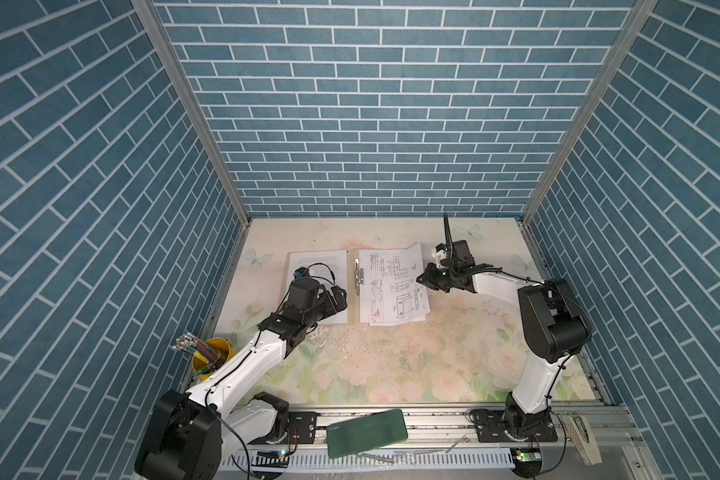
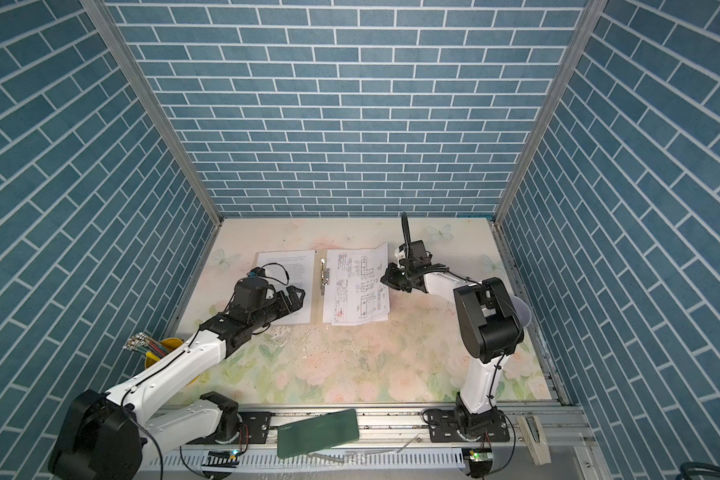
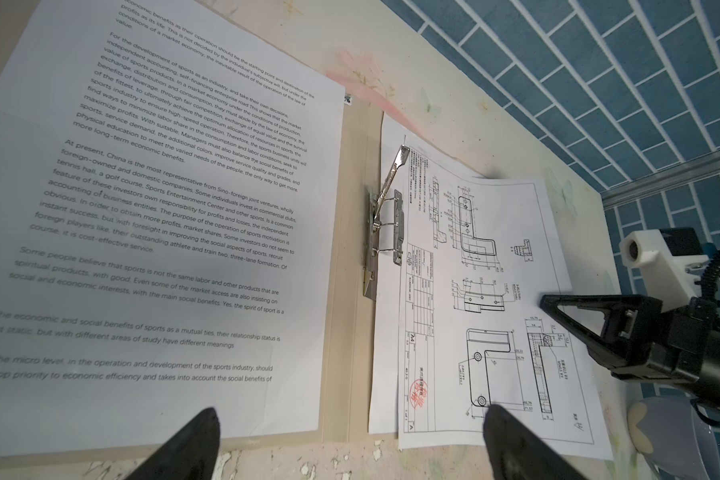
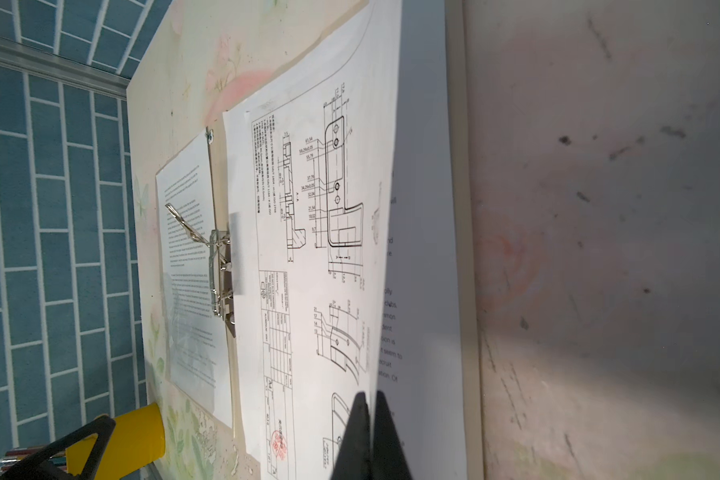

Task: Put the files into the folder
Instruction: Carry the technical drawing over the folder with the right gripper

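Nearest the lens, a dark green flat case point(image 1: 366, 432) lies slantwise on the aluminium rail, smooth and rigid, and no part of the job. Just beyond, at the left side of the floral table point(image 1: 391, 374), a yellow pen cup point(image 1: 221, 347) bristles with pens, well apart from the paperwork.

Next comes the left gripper point(image 1: 338, 300), its black wedge fingers spread wide and holding nothing. It hovers over the near end of a text sheet point(image 1: 321, 262), likely ready to press or square it. That sheet, thin white paper dense with black print, lies flat on the left leaf of the folder point(image 3: 350, 365). The folder is matt tan card, laid open so both leaves can take paper.

Along the spine sits the metal clip point(image 3: 385, 224), bright steel with its lever tilted up, so I judge nothing is clamped yet. On the right leaf lies the diagram sheet point(image 1: 391, 291), skewed against the folder's edges. The right wrist view shows a second printed sheet point(image 4: 420, 249) under it.

Farthest, the right gripper point(image 1: 420, 279) has its fingers pressed together and seems to nip the diagram sheet's outer edge, which curls upward. That hold suits dragging limp paper square. Behind stands the blue brick-patterned wall point(image 1: 371, 124).
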`<move>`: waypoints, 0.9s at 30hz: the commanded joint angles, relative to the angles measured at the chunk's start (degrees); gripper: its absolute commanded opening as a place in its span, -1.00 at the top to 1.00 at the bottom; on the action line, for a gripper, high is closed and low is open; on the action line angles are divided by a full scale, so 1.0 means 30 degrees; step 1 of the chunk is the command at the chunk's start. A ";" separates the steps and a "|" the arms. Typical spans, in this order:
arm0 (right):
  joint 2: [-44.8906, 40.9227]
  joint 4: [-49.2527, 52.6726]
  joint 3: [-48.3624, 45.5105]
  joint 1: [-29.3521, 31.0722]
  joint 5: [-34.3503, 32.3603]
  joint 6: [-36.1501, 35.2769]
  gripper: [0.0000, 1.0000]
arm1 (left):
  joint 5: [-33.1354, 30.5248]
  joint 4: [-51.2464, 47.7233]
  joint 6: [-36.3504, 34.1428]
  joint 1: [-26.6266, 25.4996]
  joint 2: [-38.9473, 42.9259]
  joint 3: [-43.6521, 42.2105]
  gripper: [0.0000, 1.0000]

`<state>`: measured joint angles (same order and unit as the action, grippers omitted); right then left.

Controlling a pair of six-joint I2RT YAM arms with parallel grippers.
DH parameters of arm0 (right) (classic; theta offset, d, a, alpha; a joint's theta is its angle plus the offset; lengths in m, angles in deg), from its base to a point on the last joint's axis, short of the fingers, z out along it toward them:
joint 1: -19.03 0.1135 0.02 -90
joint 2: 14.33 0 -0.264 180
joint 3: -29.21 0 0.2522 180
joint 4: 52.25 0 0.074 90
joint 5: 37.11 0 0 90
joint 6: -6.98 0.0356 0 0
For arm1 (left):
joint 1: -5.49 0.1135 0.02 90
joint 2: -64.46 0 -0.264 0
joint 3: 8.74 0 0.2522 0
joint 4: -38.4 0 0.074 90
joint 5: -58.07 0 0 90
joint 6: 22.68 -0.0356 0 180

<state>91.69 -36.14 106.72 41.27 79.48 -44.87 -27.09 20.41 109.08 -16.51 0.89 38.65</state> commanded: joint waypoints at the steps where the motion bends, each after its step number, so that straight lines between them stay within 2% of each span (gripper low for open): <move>1: 0.0584 -0.0626 0.0123 0.0059 0.0123 -0.1185 1.00 | 0.0655 0.0728 0.0086 0.0119 -0.0527 -0.0435 -0.99; 14: 0.1823 -0.1456 0.1216 0.0303 0.0292 -0.0616 1.00 | 0.2347 0.2594 -0.0062 0.0125 -0.2712 0.0113 -0.99; 27: 0.2451 -0.1766 0.1892 0.0636 -0.0132 0.1130 1.00 | 0.2854 0.3471 0.0189 0.0126 -0.3214 -0.0192 -1.00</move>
<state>98.03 -40.42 110.02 42.78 79.61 -43.80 -18.98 29.61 109.43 -16.49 -8.53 38.19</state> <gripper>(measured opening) 0.043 0.996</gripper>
